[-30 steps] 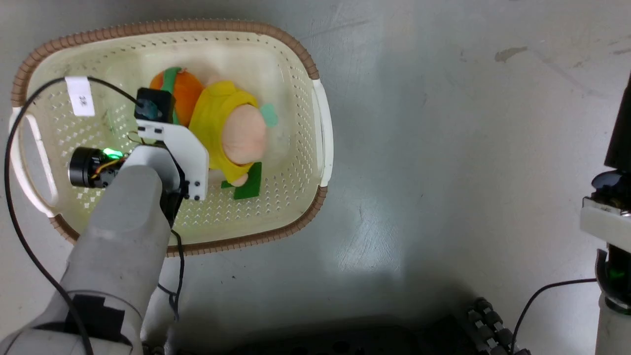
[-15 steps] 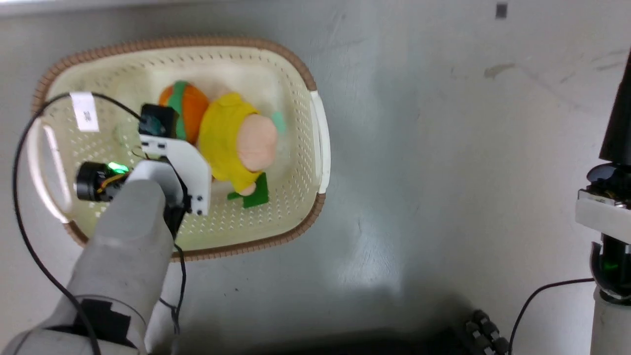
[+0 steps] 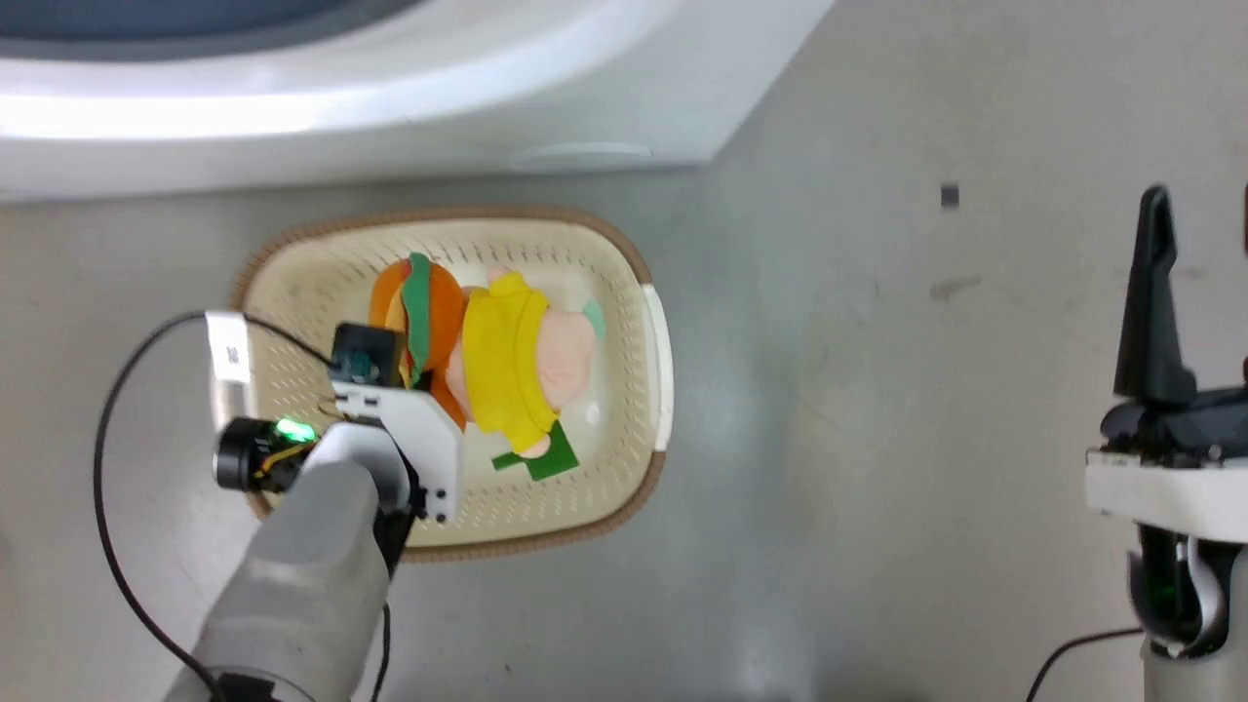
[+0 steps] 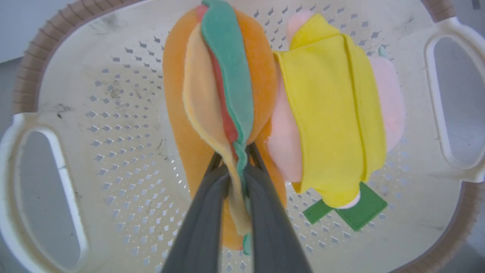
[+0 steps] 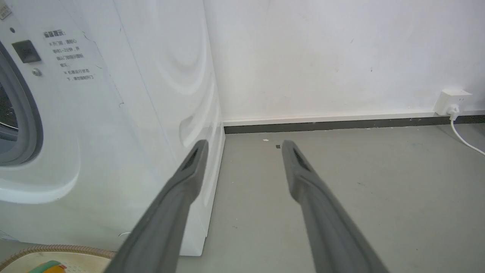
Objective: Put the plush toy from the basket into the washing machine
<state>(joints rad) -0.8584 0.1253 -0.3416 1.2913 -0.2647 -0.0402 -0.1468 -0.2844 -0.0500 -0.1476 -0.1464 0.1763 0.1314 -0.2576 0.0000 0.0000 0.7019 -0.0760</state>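
The plush toy (image 3: 492, 356), in orange, green, yellow and pale pink layers with a green tag, is inside the cream basket (image 3: 655, 341) on the floor. In the left wrist view my left gripper (image 4: 233, 153) is shut on the thin edge layers of the plush toy (image 4: 326, 113), with the perforated bottom of the basket (image 4: 125, 159) behind it. I cannot tell whether the toy rests on that bottom. The white washing machine (image 3: 390, 127) stands just beyond the basket. Far to the right my right gripper (image 3: 1201, 200) is open and empty, beside the washing machine (image 5: 125, 106).
A grey port rim (image 5: 26, 113) shows at the washer's front. Bare grey floor (image 3: 877, 439) lies between basket and right arm. A black cable (image 3: 102, 487) with a white label loops left of my left forearm. A wall socket (image 5: 452, 101) and white cord sit at the far wall.
The head camera has moved: the basket now looks smaller and lower, and the washing machine and right gripper fingers have come into the picture. My left gripper still holds the plush toy.
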